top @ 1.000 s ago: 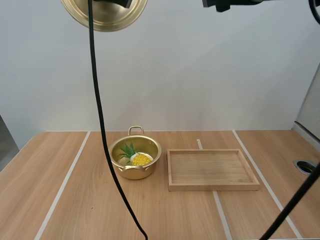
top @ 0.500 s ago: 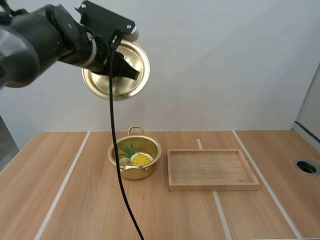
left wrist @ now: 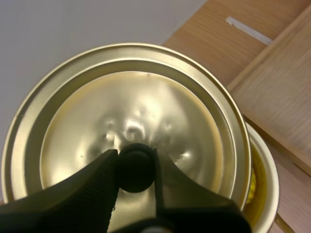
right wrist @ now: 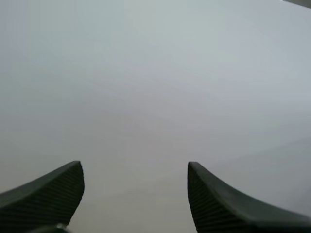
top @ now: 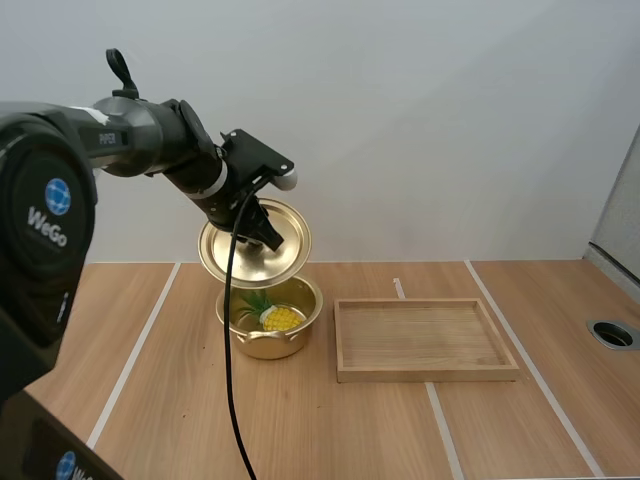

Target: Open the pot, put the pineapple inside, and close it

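Gripping lid point(top: 282, 256) by its knob point(left wrist: 135, 171), left gripper point(left wrist: 134, 153) hangs over pot point(top: 268, 346); right gripper point(right wrist: 135, 168) spread.

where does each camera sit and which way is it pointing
High view: behind and above the bases, looking down over the table; left arm shows.
Left wrist view: on the left arm, facing the lid; left fingers pinch its knob.
Right wrist view: on the right arm, facing blank grey; right fingers apart.
First two share lid, pot, tray.
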Controlling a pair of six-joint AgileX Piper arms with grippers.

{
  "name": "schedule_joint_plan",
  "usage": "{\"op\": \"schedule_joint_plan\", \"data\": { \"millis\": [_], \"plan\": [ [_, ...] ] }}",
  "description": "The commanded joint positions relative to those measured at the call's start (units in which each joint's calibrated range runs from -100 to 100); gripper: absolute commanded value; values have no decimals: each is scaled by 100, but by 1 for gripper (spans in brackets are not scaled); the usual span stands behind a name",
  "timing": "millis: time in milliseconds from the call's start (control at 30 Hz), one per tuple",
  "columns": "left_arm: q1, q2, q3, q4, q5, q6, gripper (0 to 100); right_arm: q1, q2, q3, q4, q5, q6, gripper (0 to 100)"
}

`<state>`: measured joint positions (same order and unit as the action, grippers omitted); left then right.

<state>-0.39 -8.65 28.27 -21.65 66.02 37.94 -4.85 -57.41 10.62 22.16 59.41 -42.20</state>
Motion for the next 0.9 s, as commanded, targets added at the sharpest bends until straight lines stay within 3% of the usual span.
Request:
{"op": "schedule_joint_plan", "data": {
  "millis": [0,167,867],
  "plan": [
    [-7,292,9,-192,618,189,0,-18,-61,-34,-98,105,53,100],
    [-7,744,9,-192,1376,333,0,-18,-61,-34,-151,255,53,100],
    [-7,1373,-4,-345,1739,301,0,-18,-61,-34,-151,987,53,100]
  ]
}}
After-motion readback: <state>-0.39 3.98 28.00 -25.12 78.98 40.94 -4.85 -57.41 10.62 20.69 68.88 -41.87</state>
